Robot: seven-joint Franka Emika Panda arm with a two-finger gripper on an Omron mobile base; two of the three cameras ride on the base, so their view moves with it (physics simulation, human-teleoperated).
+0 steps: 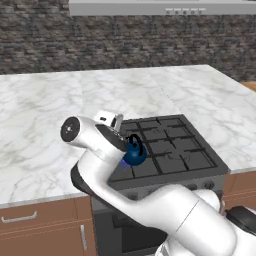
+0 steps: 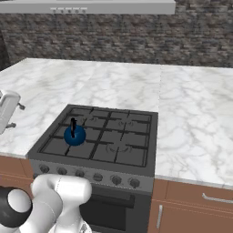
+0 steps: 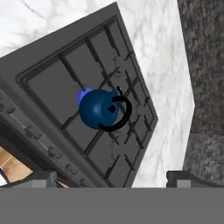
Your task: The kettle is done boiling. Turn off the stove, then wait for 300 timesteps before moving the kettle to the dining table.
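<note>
The small blue kettle (image 1: 134, 154) (image 2: 74, 134) (image 3: 98, 109) with a black arched handle stands upright on the front left burner of the stove (image 1: 172, 132) (image 2: 119, 132) (image 3: 52, 83). A blue glow shows at the kettle's base. The stove's knobs (image 2: 98, 177) (image 3: 54, 153) run in a row along its front. My gripper (image 1: 112, 120) (image 3: 111, 177) hovers above the stove's left side and looks down at the kettle. Its fingertips (image 3: 41, 177) stand wide apart with nothing between them, so it is open. The dining table is out of view.
White marble counter (image 1: 45, 120) (image 2: 195, 118) surrounds the stove on both sides and behind it. A stone wall (image 1: 125, 45) and a range hood (image 1: 165, 7) stand at the back. Brown drawers (image 1: 30, 220) (image 2: 200, 205) sit under the counter.
</note>
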